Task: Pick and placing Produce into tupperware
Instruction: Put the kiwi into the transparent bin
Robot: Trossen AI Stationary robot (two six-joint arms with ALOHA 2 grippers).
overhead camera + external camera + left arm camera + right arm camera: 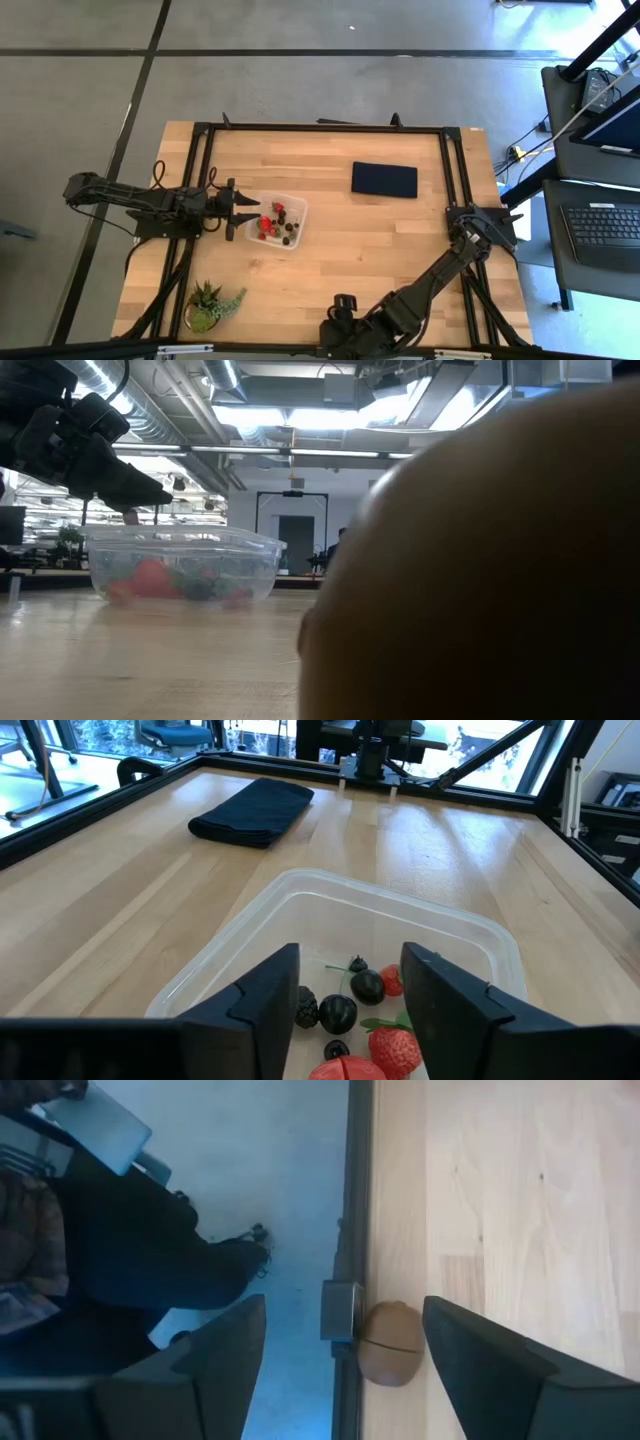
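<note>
The clear tupperware (278, 221) stands left of the table's middle. Inside lie red strawberries (394, 1046) and tiny dark berries (338, 1011); the low view shows them through the wall of the tupperware (185, 565). My left gripper (350, 960) is open and empty, hovering over the container's left rim (245, 210). The brown kiwi-like fruit (390, 1342) lies at the table's near edge and fills the right of the low view (480, 560). My right gripper (345, 1305) is open and apart from the kiwi, its fingers wide on either side in the wrist view.
A flat dark blue cloth (384, 180) lies right of the container, toward the far edge. A spiky green potted plant (210, 305) stands at the near left corner. A metal bracket (338, 1312) of the table frame sits beside the kiwi. Bare wood lies between container and near edge.
</note>
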